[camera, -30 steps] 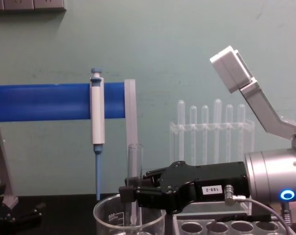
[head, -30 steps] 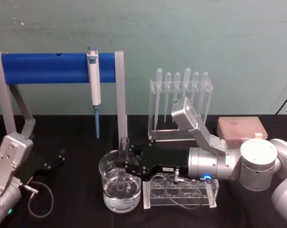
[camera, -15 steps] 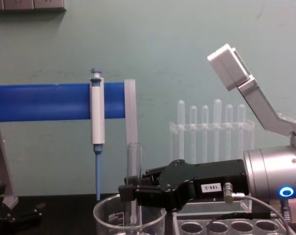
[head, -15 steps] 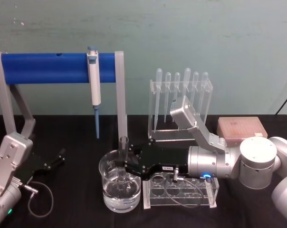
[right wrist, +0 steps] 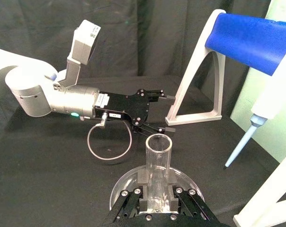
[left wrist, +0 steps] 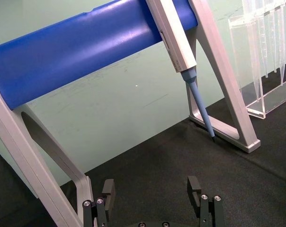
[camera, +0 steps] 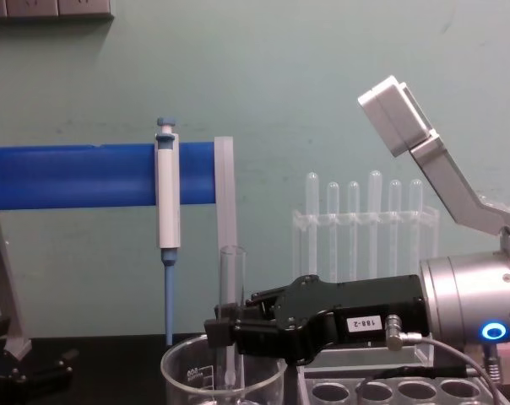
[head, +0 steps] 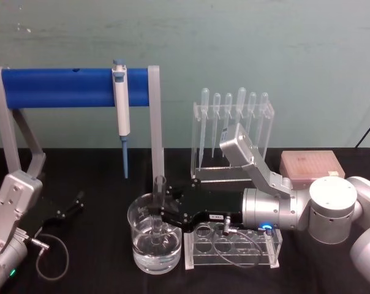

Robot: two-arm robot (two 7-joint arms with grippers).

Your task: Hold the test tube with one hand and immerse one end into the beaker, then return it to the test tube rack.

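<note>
The test tube [head: 159, 187] stands upright, its lower end down inside the beaker [head: 139, 240], which holds clear liquid. My right gripper [head: 162, 215] reaches in from the right and is shut on the tube's middle. From the chest, the test tube [camera: 231, 278] rises above the beaker [camera: 181, 375] rim with the right gripper [camera: 226, 332] clamped on it. In the right wrist view the test tube [right wrist: 157, 163] sits between the fingers, open rim up, over the beaker [right wrist: 125, 182]. My left gripper [head: 75, 204] rests open at the table's left, and the left gripper [left wrist: 152, 191] holds nothing.
A clear rack with round holes [head: 233, 248] lies right of the beaker, under my right arm. A blue-bar stand [head: 68, 87] with a white-and-blue pipettor [head: 120, 107] stands behind. A rack of pipettes [head: 233, 131] and a pink box [head: 311, 165] sit at the back right.
The right gripper has stayed in place with the test tube, holding it at the same depth in the beaker. The left arm has not moved.
</note>
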